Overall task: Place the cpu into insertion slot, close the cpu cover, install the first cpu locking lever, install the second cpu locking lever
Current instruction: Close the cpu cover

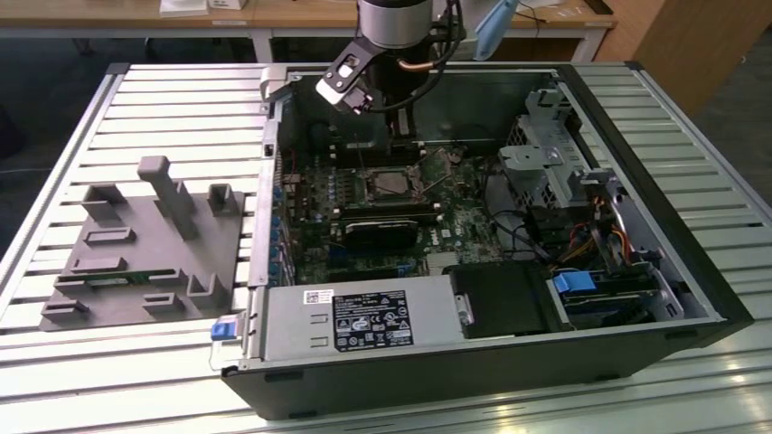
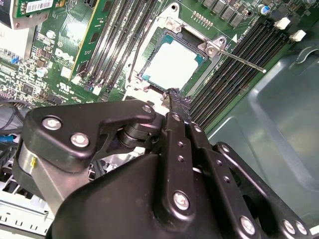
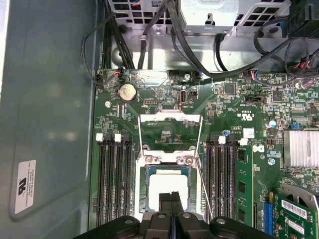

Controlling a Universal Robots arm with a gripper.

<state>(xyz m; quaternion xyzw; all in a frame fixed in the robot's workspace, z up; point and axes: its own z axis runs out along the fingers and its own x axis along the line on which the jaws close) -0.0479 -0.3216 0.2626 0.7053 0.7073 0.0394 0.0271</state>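
**A:** Table first. What stands on the ribbed silver metal table (image 1: 169, 99)?

**B:** A big black-and-grey computer case (image 1: 483, 371) lies open across the middle and right of the exterior view. A grey moulded plastic fixture (image 1: 145, 244) sits at the exterior view's left.

**A:** And the arm?

**B:** The grey robot arm (image 1: 399, 23) hangs in from the upper middle of that frame, over the green motherboard (image 1: 311, 244).

**A:** Its black two-fingered gripper (image 3: 171, 198)?

**B:** The fingers are pressed together with nothing between them. In both wrist views the tips are poised just above the socket.

**A:** The cover?

**B:** The thin silvery cpu cover (image 3: 169, 130) is swung open, off the square silver-rimmed insertion slot (image 3: 143, 191). The slot lies between the long black memory slots (image 3: 114, 184).

**A:** The chip?

**B:** The flat, pale silvery cpu (image 2: 172, 64) sits in that slot. A thin metal locking lever (image 2: 239, 59) sticks out from the slot's corner across the memory slots.
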